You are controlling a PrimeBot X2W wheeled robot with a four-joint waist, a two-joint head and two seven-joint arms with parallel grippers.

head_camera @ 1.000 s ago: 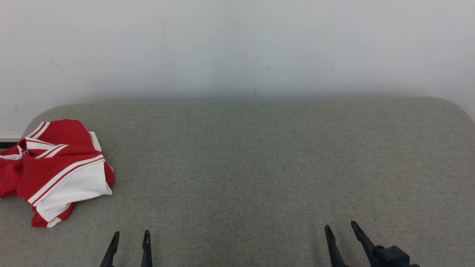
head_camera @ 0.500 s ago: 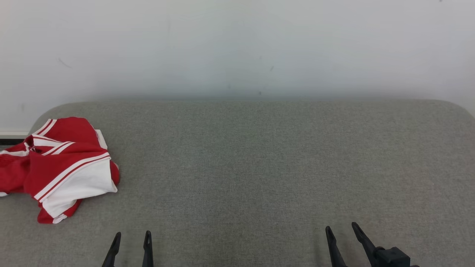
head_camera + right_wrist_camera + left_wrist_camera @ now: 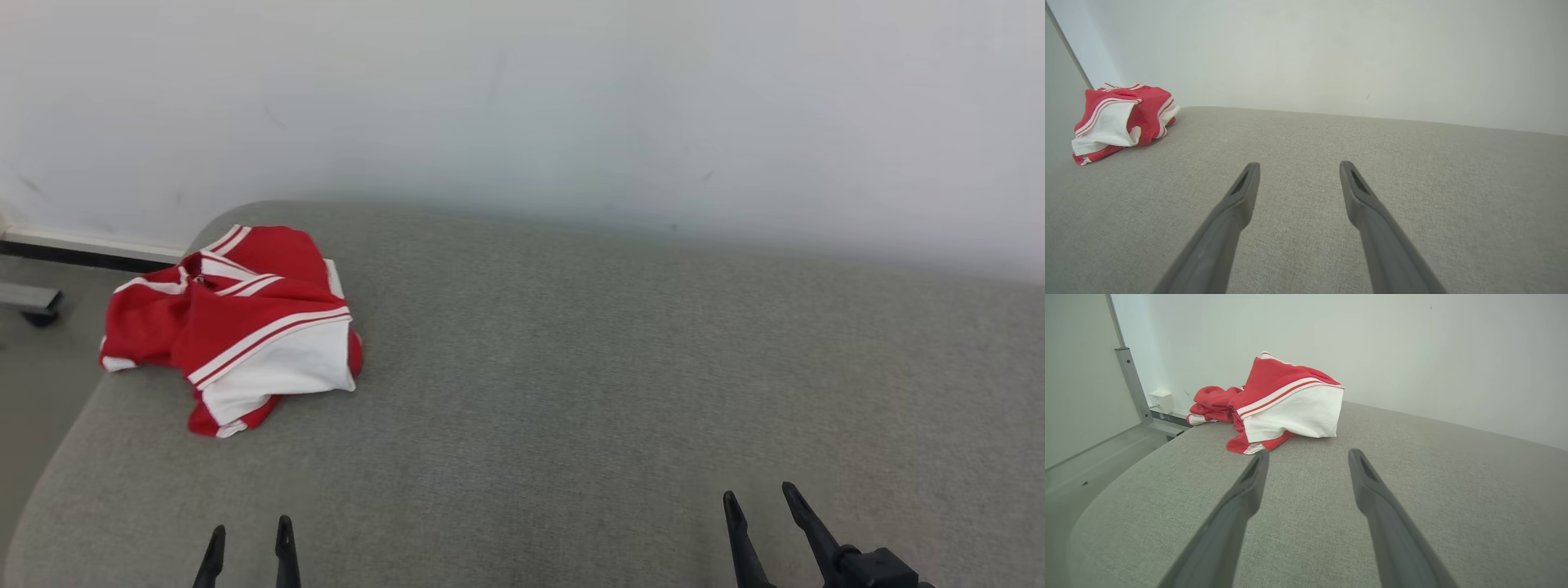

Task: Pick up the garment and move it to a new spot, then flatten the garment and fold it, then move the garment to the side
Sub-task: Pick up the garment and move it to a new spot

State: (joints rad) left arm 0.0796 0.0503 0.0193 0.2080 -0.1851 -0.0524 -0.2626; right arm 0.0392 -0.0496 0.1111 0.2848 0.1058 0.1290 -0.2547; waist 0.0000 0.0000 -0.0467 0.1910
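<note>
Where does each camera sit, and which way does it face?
Head: on the head, looking down at the surface; left gripper, right gripper at bottom.
Left wrist: on that wrist, facing the garment past its open gripper.
Right wrist: on that wrist, facing the wall past its open gripper.
Shared: all show the garment.

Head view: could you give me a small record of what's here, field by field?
surface: grey fabric, rounded corners
garment: red and white, crumpled, at the surface's far left corner
left gripper: open, empty, apart from the garment
right gripper: open, empty
wall: pale, behind the surface
</note>
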